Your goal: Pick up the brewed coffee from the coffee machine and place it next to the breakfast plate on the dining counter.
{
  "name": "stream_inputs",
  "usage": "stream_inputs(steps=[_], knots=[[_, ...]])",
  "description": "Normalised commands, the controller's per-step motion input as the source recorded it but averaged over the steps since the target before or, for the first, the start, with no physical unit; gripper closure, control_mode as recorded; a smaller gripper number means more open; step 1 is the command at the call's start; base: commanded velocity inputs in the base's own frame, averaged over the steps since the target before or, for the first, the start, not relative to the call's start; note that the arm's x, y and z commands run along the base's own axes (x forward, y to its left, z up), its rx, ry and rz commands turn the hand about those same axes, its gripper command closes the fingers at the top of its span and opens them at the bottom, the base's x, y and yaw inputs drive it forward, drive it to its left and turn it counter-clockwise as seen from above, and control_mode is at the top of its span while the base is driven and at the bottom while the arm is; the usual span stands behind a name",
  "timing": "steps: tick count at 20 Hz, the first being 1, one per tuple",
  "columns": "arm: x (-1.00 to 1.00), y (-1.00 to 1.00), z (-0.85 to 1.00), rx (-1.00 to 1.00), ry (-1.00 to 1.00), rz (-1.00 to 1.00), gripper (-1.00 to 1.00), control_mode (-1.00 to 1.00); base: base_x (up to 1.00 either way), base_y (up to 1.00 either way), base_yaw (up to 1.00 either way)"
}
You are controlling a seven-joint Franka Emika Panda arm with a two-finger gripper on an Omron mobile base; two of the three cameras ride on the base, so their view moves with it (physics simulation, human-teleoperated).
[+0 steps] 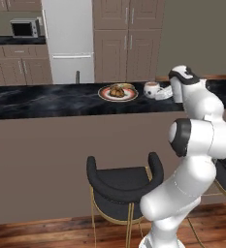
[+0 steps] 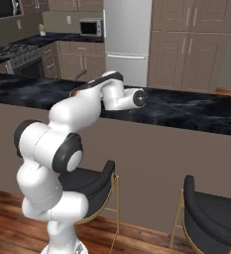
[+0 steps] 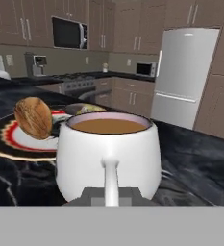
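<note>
Sitting on the dining counter [image 1: 46,99], brewed coffee [image 3: 108,156] beside breakfast plate [image 1: 117,92]

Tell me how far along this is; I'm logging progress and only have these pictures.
Nearly finished. Done: the coffee cup is off the machine and sits on the dining counter right beside the breakfast plate. In hand: the gripper is at the cup's handle in the hand view; whether it grips the handle I cannot tell. Left: probably just letting go, if needed, and drawing the arm back.
</note>
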Motion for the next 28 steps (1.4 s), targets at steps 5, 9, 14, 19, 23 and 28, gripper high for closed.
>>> stream_inputs(steps=[5,9,14,19,23,28], knots=[[0.3,-0.08,-0.31,-0.01,0.0,0.0,1.0,-1.0,0.0,0.0,0.0],[0.41,-0.03,-0.24,-0.02,0.0,0.0,1.0,-1.0,0.0,0.0,0.0],[0.45,0.0,-0.21,-0.08,0.0,0.0,-1.0,-1.0,0.0,0.0,0.0],[0.17,0.0,-0.18,-0.11,-0.08,0.0,-1.0,-1.0,0.0,0.0,0.0],[-0.13,0.0,-0.02,-0.08,-0.17,0.0,-1.0,-1.0,0.0,0.0,0.0],[-0.16,-0.14,0.47,-0.01,-0.19,0.0,-1.0,-1.0,0.0,0.0,0.0]])
